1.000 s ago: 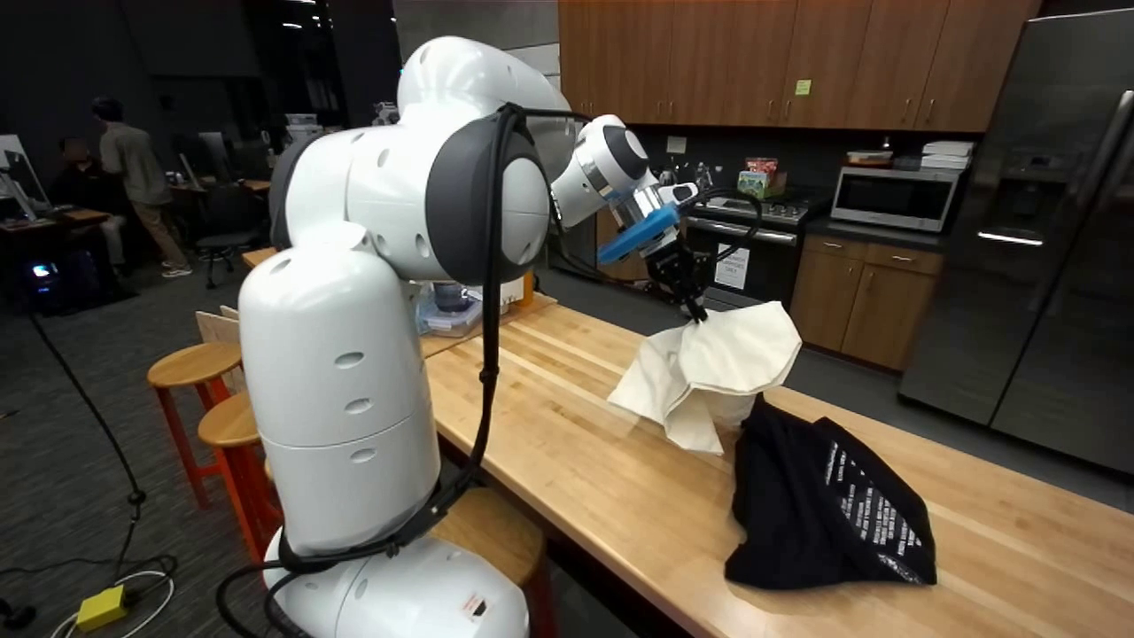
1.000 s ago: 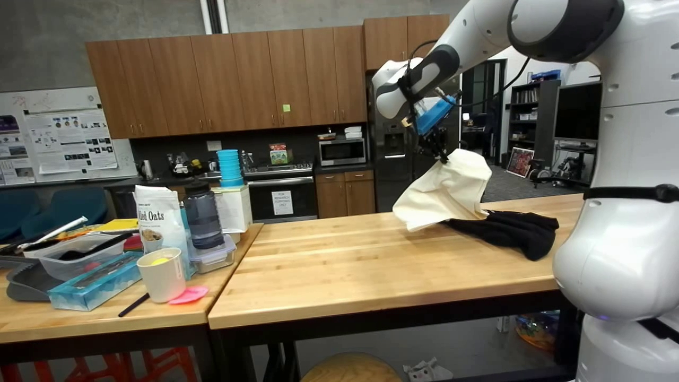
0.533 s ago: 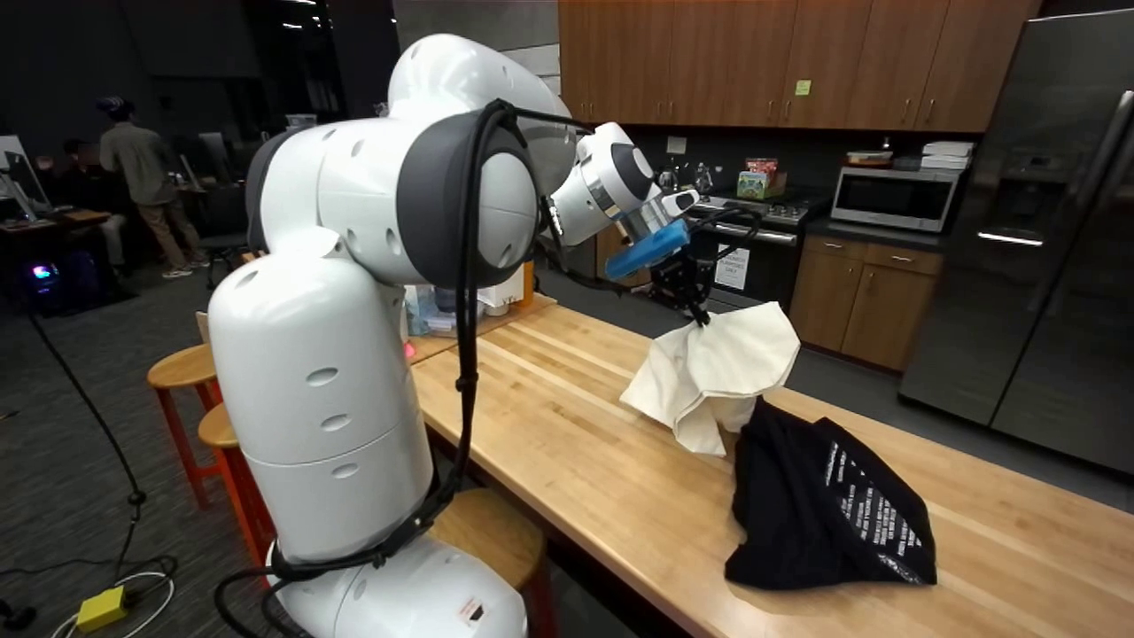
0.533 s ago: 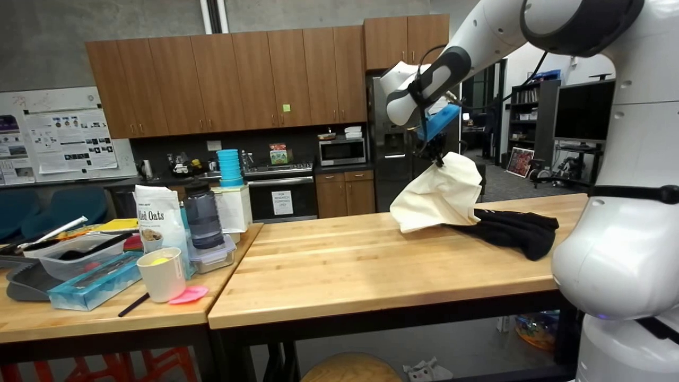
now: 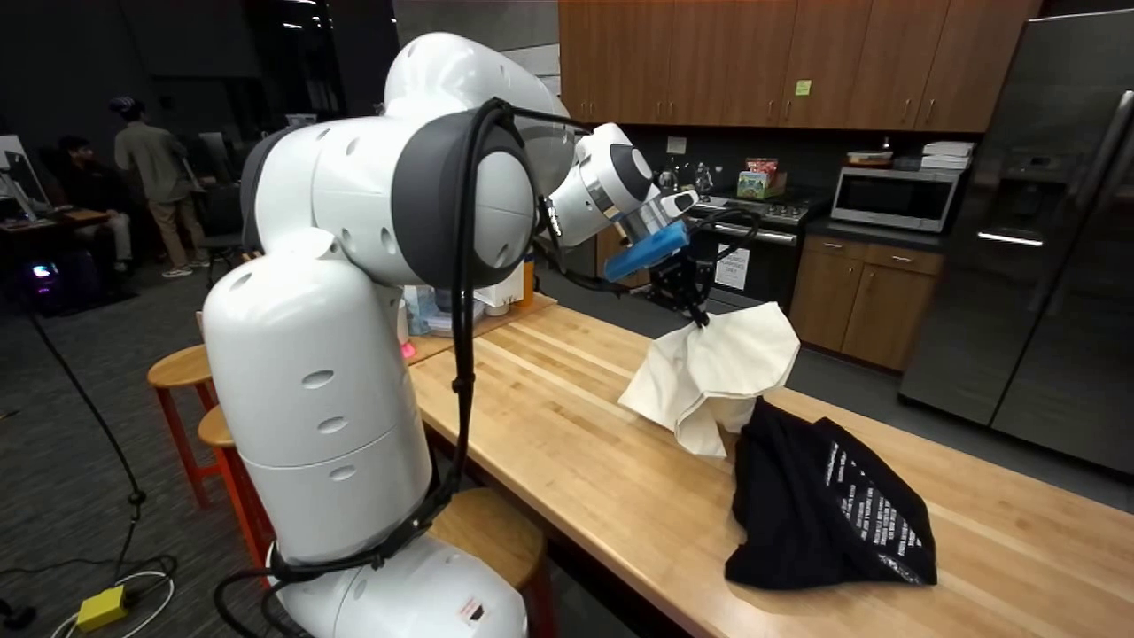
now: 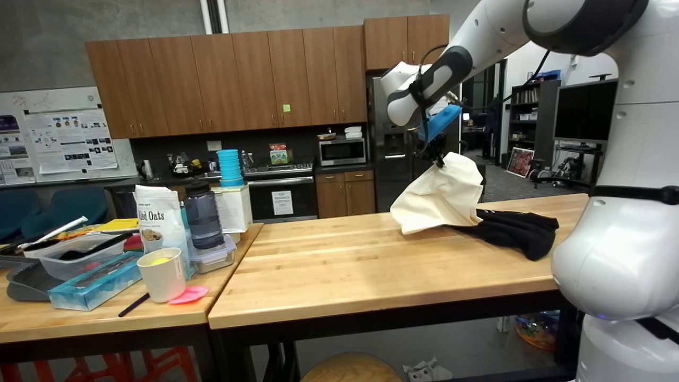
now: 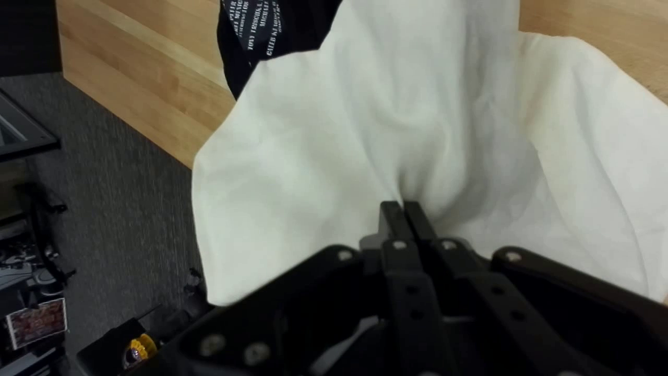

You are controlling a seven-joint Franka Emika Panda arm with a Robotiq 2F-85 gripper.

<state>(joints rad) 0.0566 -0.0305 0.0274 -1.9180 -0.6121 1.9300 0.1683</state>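
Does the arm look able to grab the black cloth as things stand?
Probably not: its jaws are shut on the cream cloth, which also hides part of the black cloth in the wrist view. Reach itself seems fine, since the black cloth lies close by on the table, mostly uncovered.

The robot arm (image 5: 372, 204) leans farther back from the long edge of the worktop (image 5: 549, 461) beside its base, uncovering something pink (image 5: 407, 351) in an exterior view. In both exterior views the fingers (image 7: 401, 261) sit at about the same height. The cream cloth (image 6: 440, 193) hangs farther in from that edge, baring a little more of the black cloth (image 6: 509, 233). A standing person (image 5: 155, 168) tilts nearer the arm.
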